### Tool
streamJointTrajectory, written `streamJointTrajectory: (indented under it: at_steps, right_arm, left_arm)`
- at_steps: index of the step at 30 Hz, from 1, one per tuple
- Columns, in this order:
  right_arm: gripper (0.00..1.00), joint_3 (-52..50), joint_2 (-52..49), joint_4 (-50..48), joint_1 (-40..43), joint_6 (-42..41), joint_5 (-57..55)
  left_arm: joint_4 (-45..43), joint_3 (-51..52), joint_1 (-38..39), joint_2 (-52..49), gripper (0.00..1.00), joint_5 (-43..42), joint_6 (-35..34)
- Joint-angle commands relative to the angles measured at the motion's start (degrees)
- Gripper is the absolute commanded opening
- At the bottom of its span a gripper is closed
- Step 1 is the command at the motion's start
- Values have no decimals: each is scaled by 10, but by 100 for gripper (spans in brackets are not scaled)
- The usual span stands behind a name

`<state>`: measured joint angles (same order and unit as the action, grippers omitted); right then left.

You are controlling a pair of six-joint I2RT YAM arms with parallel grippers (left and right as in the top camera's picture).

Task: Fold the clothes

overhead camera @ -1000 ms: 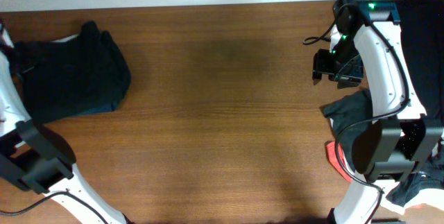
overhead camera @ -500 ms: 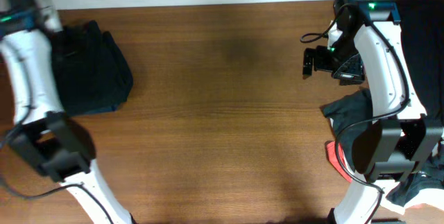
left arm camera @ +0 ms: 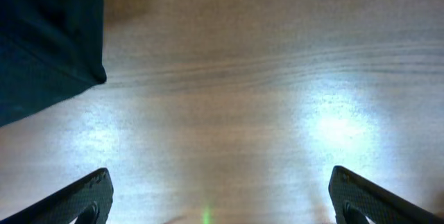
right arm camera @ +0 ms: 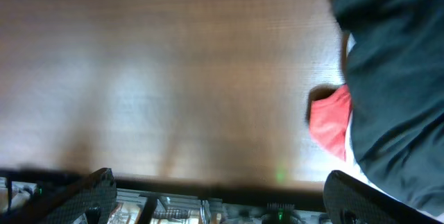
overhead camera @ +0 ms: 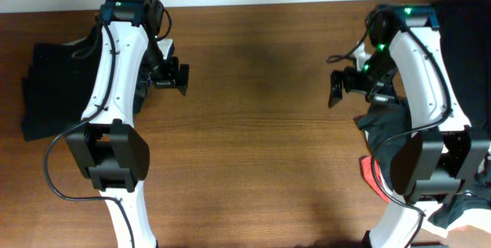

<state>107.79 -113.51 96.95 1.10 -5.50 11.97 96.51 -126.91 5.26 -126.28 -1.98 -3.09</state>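
A folded stack of black clothes lies at the table's far left; its corner shows in the left wrist view. A loose pile of dark clothes with a red bit lies at the right edge, also in the right wrist view. My left gripper is open and empty over bare wood, just right of the stack; its fingertips show wide apart in its wrist view. My right gripper is open and empty, just left of the pile, with its fingertips wide apart in its wrist view.
The brown wooden table spans the view. A black cloth surface lies at the far right. A red item sits by the right arm's base. A white wall edge runs along the back.
My left arm has swung right, off the folded stack, to the wood beside it. My right gripper has moved left and slightly toward the front.
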Motion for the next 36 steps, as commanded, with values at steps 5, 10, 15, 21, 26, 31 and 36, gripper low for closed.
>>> streamJointTrajectory:
  at_steps: [5, 10, 15, 21, 26, 31, 36]
  right_arm:
    - [99, -173, 154, -51, 4, 6, -25]
    - [99, -300, 314, -171, 4, 6, -25]
    - [98, -427, 504, -296, 4, 6, -26]
    - [99, -554, 774, -381, 4, 6, -49]
    - [99, -562, 863, -362, 4, 6, -49]
    - [99, -562, 885, -361, 4, 6, -49]
    - [98, -562, 885, -361, 4, 6, -49]
  left_arm:
    - [1, 150, 0, 68, 99, -10, -17]
    - [-99, 344, 0, 216, 99, 11, -55]
    - [-258, 550, 0, 443, 99, 11, -65]
    - [-396, 752, 0, 804, 99, 14, -65]
    - [-431, 780, 0, 955, 99, 13, -65]
    - [-426, 780, 0, 1040, 99, 13, -65]
    - [-404, 780, 0, 1048, 99, 13, -65]
